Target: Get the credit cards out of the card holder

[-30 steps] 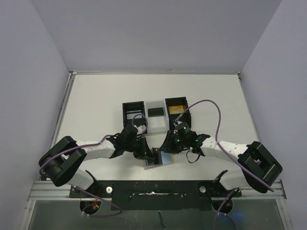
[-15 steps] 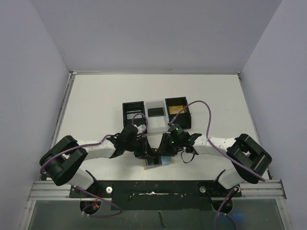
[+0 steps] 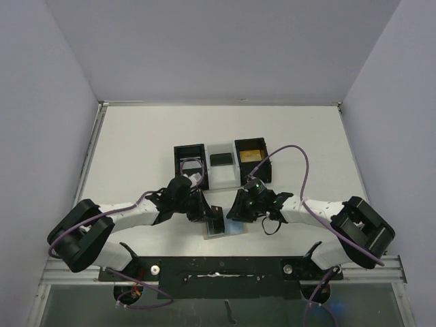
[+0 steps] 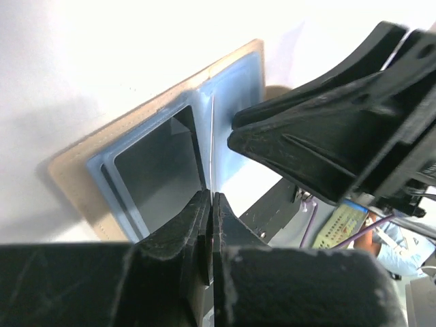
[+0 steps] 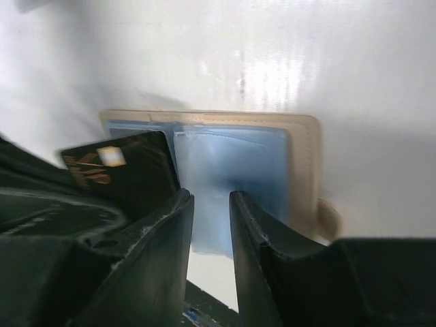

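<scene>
Pulling back, the left gripper (image 4: 208,199), jaws pinched on a dark card (image 5: 128,172), is drawing it partly out of the card holder (image 5: 301,158). Beside it, the right gripper (image 5: 211,204) is hovering, jaws part-open and empty.

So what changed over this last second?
The left gripper, shut on the dark card, tipped it further out of the card holder, its elbow swinging back. The right gripper barely shifted, open over the holder's right panel. Card holder and black tray stayed put.
</scene>
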`<state>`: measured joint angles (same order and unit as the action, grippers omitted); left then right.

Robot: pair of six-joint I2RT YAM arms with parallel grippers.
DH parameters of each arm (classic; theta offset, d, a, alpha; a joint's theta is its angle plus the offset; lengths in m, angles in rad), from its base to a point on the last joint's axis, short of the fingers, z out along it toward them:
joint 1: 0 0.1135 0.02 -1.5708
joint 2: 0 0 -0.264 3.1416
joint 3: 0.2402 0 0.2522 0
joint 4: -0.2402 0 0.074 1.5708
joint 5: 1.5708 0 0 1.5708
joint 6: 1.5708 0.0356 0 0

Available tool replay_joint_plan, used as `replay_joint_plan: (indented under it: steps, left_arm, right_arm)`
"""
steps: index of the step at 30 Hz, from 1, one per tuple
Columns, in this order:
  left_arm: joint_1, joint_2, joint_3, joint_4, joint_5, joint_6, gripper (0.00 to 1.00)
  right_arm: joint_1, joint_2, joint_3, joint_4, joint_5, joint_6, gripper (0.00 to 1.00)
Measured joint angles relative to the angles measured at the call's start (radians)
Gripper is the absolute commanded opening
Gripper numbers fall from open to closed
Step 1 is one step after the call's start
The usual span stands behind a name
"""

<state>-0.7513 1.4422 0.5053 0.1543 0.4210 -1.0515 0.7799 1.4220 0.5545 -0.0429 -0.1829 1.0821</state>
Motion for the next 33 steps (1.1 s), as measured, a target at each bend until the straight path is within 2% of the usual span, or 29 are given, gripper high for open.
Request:
replay_joint_plan:
  steps: [6,11,18,27,30,33]
  left_arm:
    - [0.073,-0.167,-0.002,-0.082,-0.041,0.044,0.00]
    - [0.096,-0.221,-0.001,-0.158,-0.067,0.080,0.00]
    - [0.107,-0.307,-0.001,-0.286,-0.172,0.095,0.00]
    - [0.124,-0.445,-0.018,-0.306,-0.252,0.090,0.00]
    - [0.125,-0.455,-0.023,-0.309,-0.261,0.090,0.00]
    - [0.125,-0.465,-0.023,-0.309,-0.269,0.090,0.00]
  right_arm:
    - [-0.007,-0.057,0.032,-0.143,0.087,-0.052,0.31]
    - [-0.005,-0.067,0.109,-0.227,0.121,-0.106,0.33]
    - [0.043,-0.064,0.165,-0.226,0.130,-0.145,0.32]
    - [0.075,0.059,0.166,-0.153,0.037,-0.170,0.31]
    - [0.079,0.090,0.183,-0.211,0.086,-0.166,0.31]
    - [0.089,0.091,0.238,-0.286,0.167,-0.188,0.36]
